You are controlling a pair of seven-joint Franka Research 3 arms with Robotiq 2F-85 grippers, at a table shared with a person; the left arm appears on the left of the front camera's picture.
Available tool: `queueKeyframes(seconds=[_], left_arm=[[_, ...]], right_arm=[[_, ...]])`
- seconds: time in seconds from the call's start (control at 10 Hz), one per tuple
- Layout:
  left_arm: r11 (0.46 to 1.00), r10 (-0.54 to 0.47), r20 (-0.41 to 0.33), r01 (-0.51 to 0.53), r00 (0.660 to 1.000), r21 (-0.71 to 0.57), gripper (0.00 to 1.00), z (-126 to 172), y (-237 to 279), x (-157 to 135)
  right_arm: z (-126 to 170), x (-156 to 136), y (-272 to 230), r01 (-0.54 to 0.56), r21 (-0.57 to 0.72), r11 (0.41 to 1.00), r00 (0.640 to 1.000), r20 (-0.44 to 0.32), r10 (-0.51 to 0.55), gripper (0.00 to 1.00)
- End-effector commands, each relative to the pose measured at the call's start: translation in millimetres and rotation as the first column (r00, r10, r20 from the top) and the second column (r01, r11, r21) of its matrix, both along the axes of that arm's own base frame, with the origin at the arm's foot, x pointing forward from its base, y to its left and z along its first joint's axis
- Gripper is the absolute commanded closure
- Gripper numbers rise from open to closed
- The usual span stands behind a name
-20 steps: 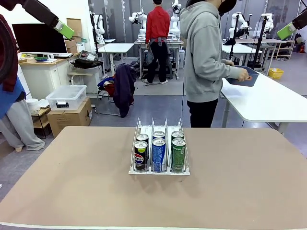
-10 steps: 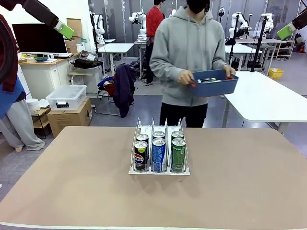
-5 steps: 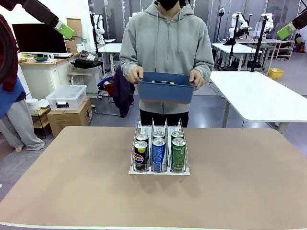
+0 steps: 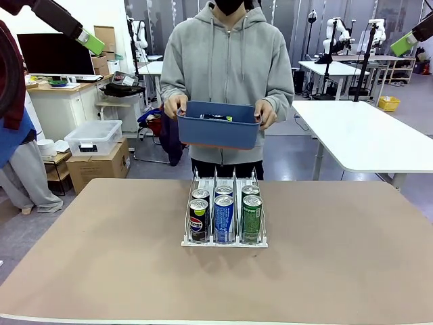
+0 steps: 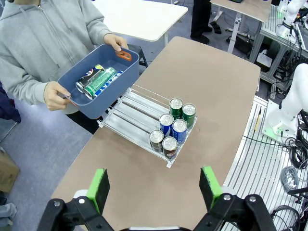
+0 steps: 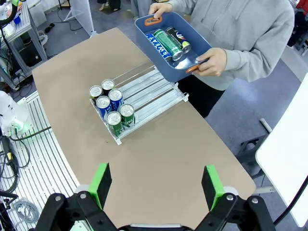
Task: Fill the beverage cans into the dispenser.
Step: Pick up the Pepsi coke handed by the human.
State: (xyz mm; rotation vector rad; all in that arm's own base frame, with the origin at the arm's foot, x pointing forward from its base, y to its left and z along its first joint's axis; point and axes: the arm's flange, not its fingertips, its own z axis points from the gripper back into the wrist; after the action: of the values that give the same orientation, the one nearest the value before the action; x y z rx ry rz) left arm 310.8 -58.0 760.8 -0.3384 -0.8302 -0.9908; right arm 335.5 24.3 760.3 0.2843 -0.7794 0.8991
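I count 6 beverage cans (image 4: 224,218) standing upright in the 1 dispenser (image 4: 223,244) at the centre of the front view. They stand 2 to each of its 3 lanes, all crowded against the front lip. The front row is 1 dark, 1 blue and 1 green can, with 3 more right behind; the rear stretch of the lanes is bare. The dispenser sits on the table (image 4: 101,264). In the upper centre of the frame, 1 person (image 4: 226,61) holds 1 blue tub (image 4: 218,132) in the air at the table's far edge, 1 hand at each end. In it lie 3 more cans on their sides, 1 blue, 1 green and 1 dark.

My left end effector (image 5: 154,185), at the bottom of the left wrist view, hangs high over the table, released wide and grasping nothing. My right end effector (image 6: 156,185), at the bottom of the right wrist view, is equally spread and empty.

2 seconds ago the person was turned to the white table at the right of the frame. Now they face me with the tub behind the dispenser. The 6 racked cans have not shifted.
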Motion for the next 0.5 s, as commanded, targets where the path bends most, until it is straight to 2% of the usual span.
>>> queueKeyframes(seconds=[0.0,0.4], left_arm=[[1.000,0.001,-0.002,-0.001,1.000,-0.001,0.00,-0.6,0.5,-0.4],[1.000,0.001,-0.002,-0.001,1.000,-0.001,0.00,-0.6,0.5,-0.4]], right_arm=[[-0.1,0.2,0.1,-0.001,0.000,1.000,1.000,0.000,0.001,0.00],[-0.1,0.2,0.1,-0.001,0.000,1.000,1.000,0.000,0.001,0.00]])
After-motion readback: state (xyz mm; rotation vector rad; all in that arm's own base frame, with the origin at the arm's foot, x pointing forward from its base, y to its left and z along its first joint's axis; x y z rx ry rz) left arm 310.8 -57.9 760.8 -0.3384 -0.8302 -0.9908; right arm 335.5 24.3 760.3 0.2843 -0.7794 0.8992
